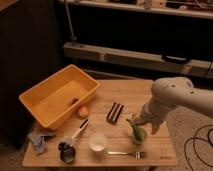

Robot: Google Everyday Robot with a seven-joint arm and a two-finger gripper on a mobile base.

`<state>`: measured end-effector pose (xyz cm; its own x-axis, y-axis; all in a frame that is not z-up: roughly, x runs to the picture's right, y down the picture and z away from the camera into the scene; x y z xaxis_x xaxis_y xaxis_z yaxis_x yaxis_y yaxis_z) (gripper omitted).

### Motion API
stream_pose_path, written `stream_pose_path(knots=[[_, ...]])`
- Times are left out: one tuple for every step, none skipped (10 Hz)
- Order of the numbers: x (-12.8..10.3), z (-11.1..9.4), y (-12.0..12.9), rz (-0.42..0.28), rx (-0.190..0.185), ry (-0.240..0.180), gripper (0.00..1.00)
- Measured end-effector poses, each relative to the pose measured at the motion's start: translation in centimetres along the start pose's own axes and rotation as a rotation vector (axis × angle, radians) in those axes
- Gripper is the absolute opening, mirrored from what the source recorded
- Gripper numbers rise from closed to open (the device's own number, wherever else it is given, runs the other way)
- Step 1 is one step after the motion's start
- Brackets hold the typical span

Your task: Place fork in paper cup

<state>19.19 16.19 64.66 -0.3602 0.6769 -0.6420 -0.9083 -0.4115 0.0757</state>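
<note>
The slim silver fork (125, 153) lies flat near the table's front edge, tines pointing right. Just left of it and slightly further back stands the white paper cup (97, 142), upright, with a pale inside. My gripper (145, 122) hangs at the end of the white arm coming in from the right. It is above the right part of the table, right beside a green cup-like item (137, 134). The gripper is open, I see nothing held in it, and it is behind and to the right of the fork.
A yellow bin (35, 100) fills the table's left side. An orange ball (83, 111), a dark striped bar (115, 112) and a black-and-white handled utensil (79, 129) lie mid-table. A dark round object (67, 152) and a blue cloth (40, 140) sit front left.
</note>
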Motion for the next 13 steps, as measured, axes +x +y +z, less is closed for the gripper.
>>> stream_pose_path(knots=[[-0.3,-0.6,-1.5,-0.036,-0.03,0.0,0.65],[-0.6,-1.3,-2.9,-0.064,-0.056,-0.006,0.65],[-0.9,-2.1,-4.5,-0.112,-0.094,-0.017,0.65],[-1.0,-2.5,-5.2,-0.136,-0.111,-0.024,0.65],[-1.1,-2.9,-6.0,-0.155,-0.127,-0.033,0.65],[-1.2,-3.1,-6.6,-0.161,-0.132,-0.037,0.65],[-1.1,-2.9,-6.5,-0.164,-0.13,-0.03,0.65],[-1.0,-2.4,-6.4,-0.177,-0.129,-0.016,0.65],[-0.9,-1.2,-6.6,-0.204,-0.135,0.006,0.65],[-0.5,0.2,-7.4,-0.224,-0.146,0.029,0.65],[0.0,1.8,-8.0,-0.257,-0.167,0.055,0.65],[0.5,2.8,-8.1,-0.287,-0.194,0.07,0.65],[1.9,3.8,-8.8,-0.328,-0.254,0.1,0.65]])
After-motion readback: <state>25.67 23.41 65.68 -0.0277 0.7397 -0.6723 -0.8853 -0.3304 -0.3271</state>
